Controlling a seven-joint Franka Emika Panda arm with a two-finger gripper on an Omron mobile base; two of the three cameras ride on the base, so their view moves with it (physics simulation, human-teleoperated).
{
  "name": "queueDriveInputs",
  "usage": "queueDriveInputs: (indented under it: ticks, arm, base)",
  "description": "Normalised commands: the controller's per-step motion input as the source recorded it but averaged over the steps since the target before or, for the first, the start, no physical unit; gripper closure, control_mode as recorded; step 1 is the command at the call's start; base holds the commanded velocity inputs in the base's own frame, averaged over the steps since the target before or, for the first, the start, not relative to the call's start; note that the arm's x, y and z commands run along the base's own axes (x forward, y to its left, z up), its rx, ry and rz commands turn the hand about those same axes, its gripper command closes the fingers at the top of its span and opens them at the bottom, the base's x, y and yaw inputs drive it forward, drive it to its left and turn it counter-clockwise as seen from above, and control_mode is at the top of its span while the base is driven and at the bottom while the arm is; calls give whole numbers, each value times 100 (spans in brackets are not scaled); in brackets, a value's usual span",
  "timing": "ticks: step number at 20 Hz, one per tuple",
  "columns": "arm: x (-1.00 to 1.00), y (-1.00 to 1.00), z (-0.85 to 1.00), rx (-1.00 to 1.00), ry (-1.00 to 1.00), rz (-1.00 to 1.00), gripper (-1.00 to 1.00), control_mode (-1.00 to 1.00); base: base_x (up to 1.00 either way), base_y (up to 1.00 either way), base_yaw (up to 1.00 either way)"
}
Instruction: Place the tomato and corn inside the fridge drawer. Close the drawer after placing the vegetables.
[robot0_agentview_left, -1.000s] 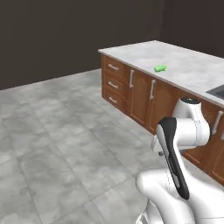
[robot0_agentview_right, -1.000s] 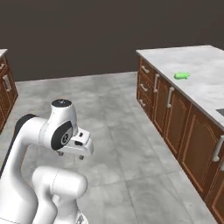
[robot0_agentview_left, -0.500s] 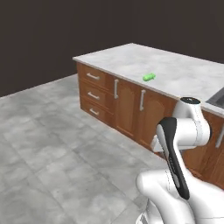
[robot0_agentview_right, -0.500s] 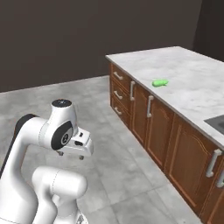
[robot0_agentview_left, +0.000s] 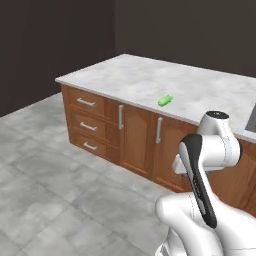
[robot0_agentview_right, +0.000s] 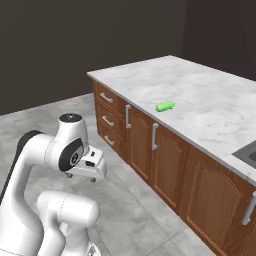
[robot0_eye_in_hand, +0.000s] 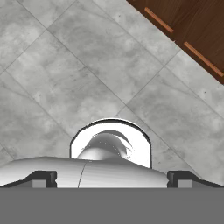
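A: What has been done?
B: Seemingly nothing. A green item (robot0_agentview_left: 165, 100), possibly the corn, is seen left on the counter (robot0_agentview_left: 130, 75); cabinets (robot0_agentview_left: 135, 137) stand right.
A: The gripper (robot0_eye_in_hand: 111, 177)?
B: Tips wide apart, nothing held; tomato and fridge drawer cannot be placed.

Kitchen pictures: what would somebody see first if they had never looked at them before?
First comes the big white robot arm, folded up over the grey tiled floor. Next, a little green thing lying alone on the marble counter, near its front edge above the wooden cabinet doors. Three drawers are stacked at the counter's end.
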Motion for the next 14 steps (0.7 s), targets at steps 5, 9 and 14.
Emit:
queueDriveInputs:
  ticks: [5,9,14]
  arm:
    - [0,0,0,0,0,0,-100,100]
    - [0,0,0,0,0,0,-100,100]
    - [0,0,0,0,0,0,-100,100]
  base:
    - [100,28,-36]
    - [100,28,-35]
    - [99,14,-37]
